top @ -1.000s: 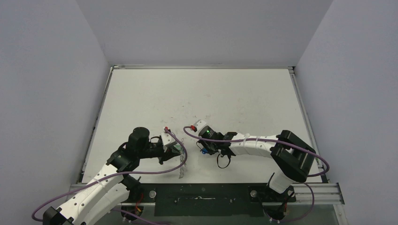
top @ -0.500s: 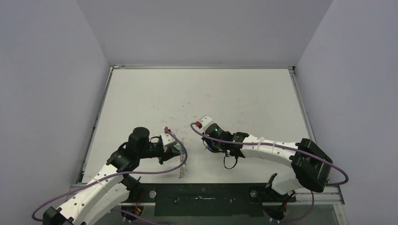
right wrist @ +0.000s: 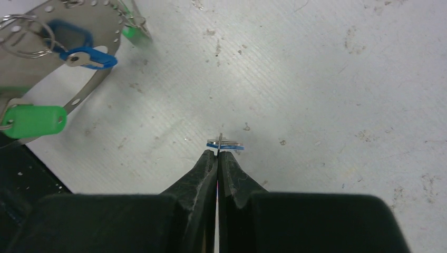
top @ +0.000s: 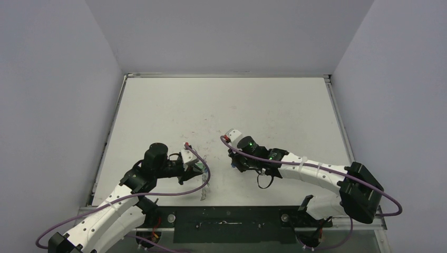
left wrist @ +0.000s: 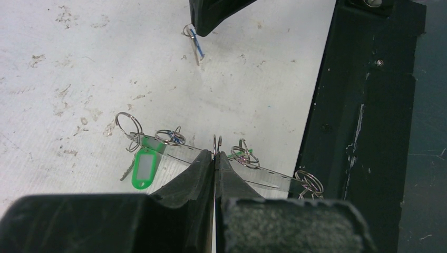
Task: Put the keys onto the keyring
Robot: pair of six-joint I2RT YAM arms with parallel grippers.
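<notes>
The left gripper (left wrist: 216, 157) pinches the keyring (left wrist: 182, 153), and nearby the right gripper (right wrist: 217, 154) pinches a blue key (right wrist: 225, 145).

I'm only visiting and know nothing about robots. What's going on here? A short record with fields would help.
Setting: white, scuffed table, two robot arms
Left gripper: shut, pinching a small ring on the keyring
Right gripper: shut on the blue key
Keyring: perforated metal band, near the table's front edge
Hanging on keyring: green-tagged key, several small rings
Gap: blue key apart from the keyring, not yet on it
</notes>
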